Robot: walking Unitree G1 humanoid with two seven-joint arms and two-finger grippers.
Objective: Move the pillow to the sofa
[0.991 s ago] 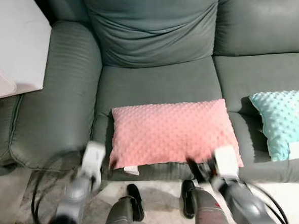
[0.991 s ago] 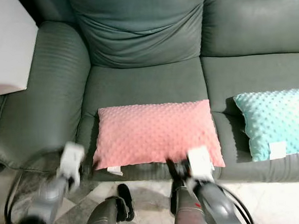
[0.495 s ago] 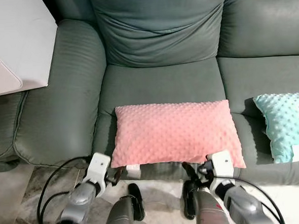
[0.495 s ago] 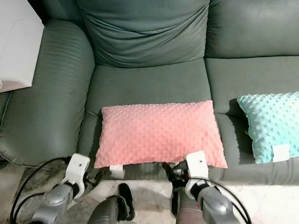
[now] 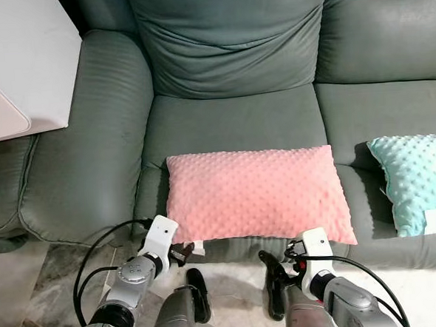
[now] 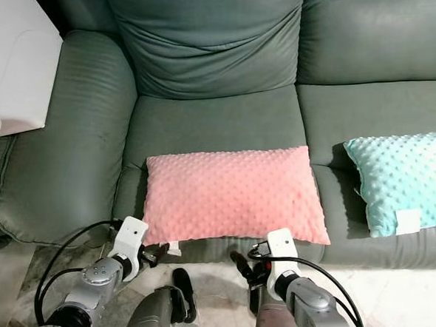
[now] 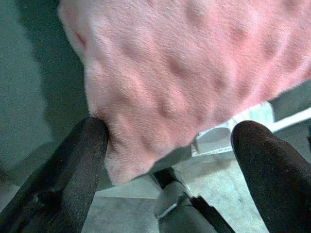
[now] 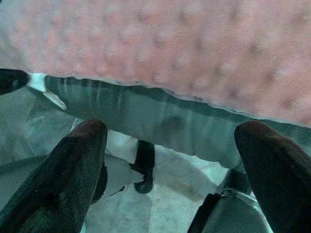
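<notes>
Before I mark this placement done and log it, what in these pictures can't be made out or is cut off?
- Teal pillow: its right part is cut off by the frame edge in the left eye view.
- Pink pillow white tag: print too small to read.
- Left gripper: the pillow corner lies between its open fingers; the wrist view can't settle whether the finger touches it.
- White furniture beside the sofa: cropped by the edge, so unidentifiable.
</notes>
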